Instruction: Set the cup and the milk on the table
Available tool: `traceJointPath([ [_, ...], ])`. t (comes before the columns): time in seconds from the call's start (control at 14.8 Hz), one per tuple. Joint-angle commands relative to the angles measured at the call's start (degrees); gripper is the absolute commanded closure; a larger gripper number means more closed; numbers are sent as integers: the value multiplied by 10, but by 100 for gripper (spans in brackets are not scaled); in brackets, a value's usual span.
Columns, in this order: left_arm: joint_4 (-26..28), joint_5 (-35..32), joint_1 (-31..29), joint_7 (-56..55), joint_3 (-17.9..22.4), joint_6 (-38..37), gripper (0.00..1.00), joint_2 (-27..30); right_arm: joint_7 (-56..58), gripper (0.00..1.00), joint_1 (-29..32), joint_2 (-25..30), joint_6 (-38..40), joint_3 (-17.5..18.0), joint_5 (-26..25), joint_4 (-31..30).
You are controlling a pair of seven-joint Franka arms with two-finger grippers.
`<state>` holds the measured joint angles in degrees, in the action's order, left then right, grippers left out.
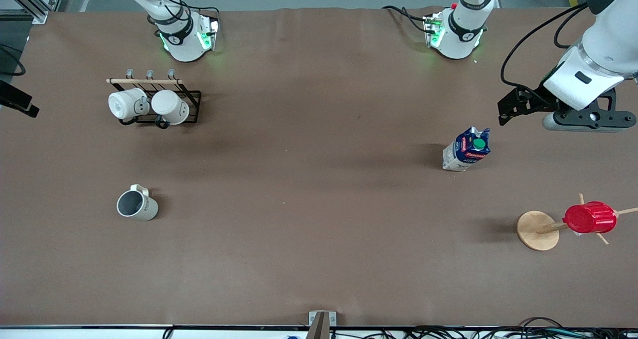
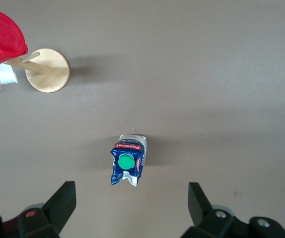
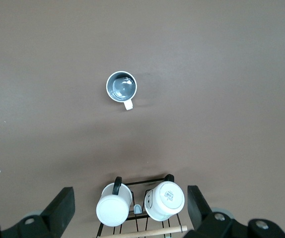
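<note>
A: Brown table (image 1: 319, 259) fills the frame, and both items stand upright on it: milk (image 1: 467, 149) right of centre, cup (image 1: 137, 205) lower left.

B: Left gripper (image 1: 503, 110) hangs upper right, jaws spread wide, just above and right of the carton in frame, so that arm looks closest.

A: Right gripper (image 3: 130, 208), spread too, is over the mug rack (image 3: 141, 206), cup upright nearer the camera.

arms: glossy white, black joint bands | bases: green lights | cables: black | left pincer (image 1: 513, 110): black fingers
</note>
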<state>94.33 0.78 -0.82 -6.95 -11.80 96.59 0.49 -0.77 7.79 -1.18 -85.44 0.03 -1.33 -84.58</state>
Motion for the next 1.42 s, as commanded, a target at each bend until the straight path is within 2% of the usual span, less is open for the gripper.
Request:
traceJointPath([
  [0.0,2,3,-1,7,-2,7,1,3,-3,0,-1,13,1,-3,9,-11],
  [0.41,3,3,0,-3,-4,7,1,-1,3,0,-1,13,-2,-3,9,-13],
  [0.54,3,3,-1,-4,-4,7,1,-2,11,0,-1,-10,-18,-4,8,-15],
  [0.88,3,3,1,-7,-6,10,1,-15,35,0,4,-94,-124,-4,8,-44],
  [1.08,9,3,-3,-5,-6,24,1,-29,54,0,8,-151,-232,-4,9,-80],
  [1.35,81,3,-23,-3,-5,90,9,-27,55,0,2,-222,-345,0,10,-105],
])
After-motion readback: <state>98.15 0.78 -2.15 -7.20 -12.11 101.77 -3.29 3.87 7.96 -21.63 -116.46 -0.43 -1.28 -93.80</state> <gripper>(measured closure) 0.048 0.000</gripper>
